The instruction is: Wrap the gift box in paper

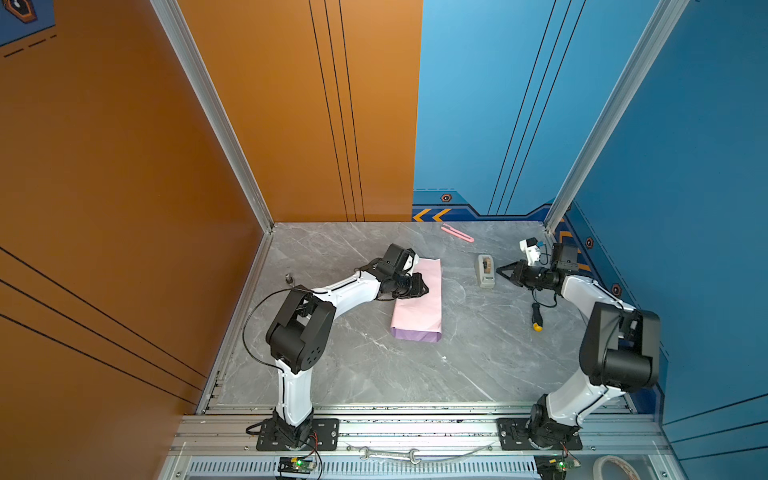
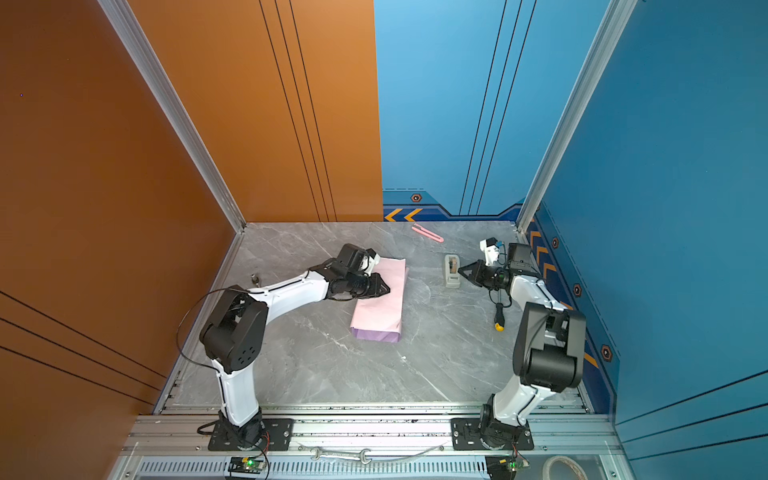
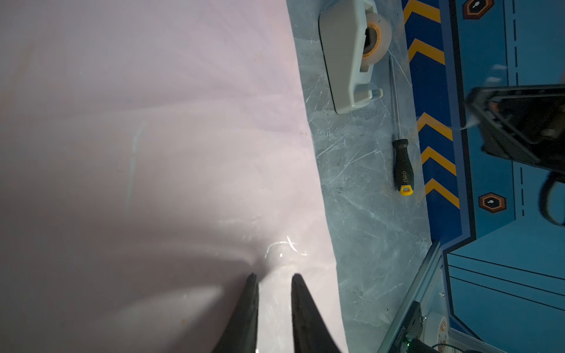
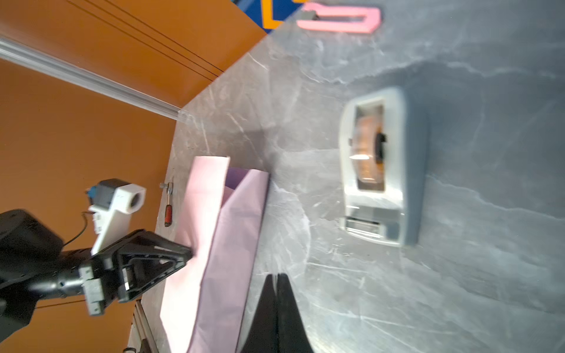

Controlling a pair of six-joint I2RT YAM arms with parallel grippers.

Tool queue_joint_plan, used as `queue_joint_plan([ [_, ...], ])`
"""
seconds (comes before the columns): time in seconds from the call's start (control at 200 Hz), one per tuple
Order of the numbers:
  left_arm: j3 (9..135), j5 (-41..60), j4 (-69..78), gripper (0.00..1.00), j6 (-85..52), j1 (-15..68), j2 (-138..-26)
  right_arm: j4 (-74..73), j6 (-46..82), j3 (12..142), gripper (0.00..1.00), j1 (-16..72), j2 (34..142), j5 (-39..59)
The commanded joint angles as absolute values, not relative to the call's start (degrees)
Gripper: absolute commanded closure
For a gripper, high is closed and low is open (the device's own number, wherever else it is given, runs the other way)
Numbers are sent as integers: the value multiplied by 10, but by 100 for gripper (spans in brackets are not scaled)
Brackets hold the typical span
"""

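Observation:
The paper (image 1: pixel 419 307) (image 2: pixel 380 307) lies mid-table folded into a long packet, pale pink on top, with its lilac side showing at the near end (image 1: pixel 415 334). The gift box is hidden. My left gripper (image 1: pixel 426 289) (image 2: pixel 388 289) rests its tips on the packet's top near the far half. In the left wrist view its jaws (image 3: pixel 272 276) stand a little apart with pink paper (image 3: pixel 153 122) showing between them and dented at the tips. My right gripper (image 1: pixel 498 269) (image 4: pixel 278 275) is shut on a piece of clear tape, hovering beside the tape dispenser, apart from the paper (image 4: pixel 232 229).
A beige tape dispenser (image 1: pixel 485 270) (image 4: pixel 382 171) stands right of the packet. A pink cutter (image 1: pixel 457 232) lies near the back wall. A black and yellow screwdriver (image 1: pixel 537 318) (image 3: pixel 403 168) lies under the right arm. A small red-handled tool (image 4: pixel 168 211) sits by the left wall.

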State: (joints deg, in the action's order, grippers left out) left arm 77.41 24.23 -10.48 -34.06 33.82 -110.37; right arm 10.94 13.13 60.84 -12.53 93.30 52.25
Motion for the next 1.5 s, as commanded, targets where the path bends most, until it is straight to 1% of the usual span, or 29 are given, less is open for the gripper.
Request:
queue_joint_plan([
  [0.0,775,222,-148,78,-337,343,-1128,130,123,583,100,-101,875,503],
  [0.175,774,223,-148,78,-335,344,-1127,198,147,584,100,-55,778,440],
  [0.315,773,227,-144,78,-336,345,-1129,210,199,576,100,6,711,388],
  [0.396,773,227,-142,78,-336,346,-1129,198,245,565,100,45,686,348],
  [0.471,774,229,-141,78,-336,346,-1130,149,304,542,100,81,671,334],
  [0.686,776,232,-140,78,-331,346,-1131,112,377,540,100,173,670,276],
  [0.961,778,234,-142,78,-329,345,-1132,42,447,553,100,234,705,279],
  [1.497,776,235,-141,78,-329,344,-1132,11,522,570,100,283,718,257],
])
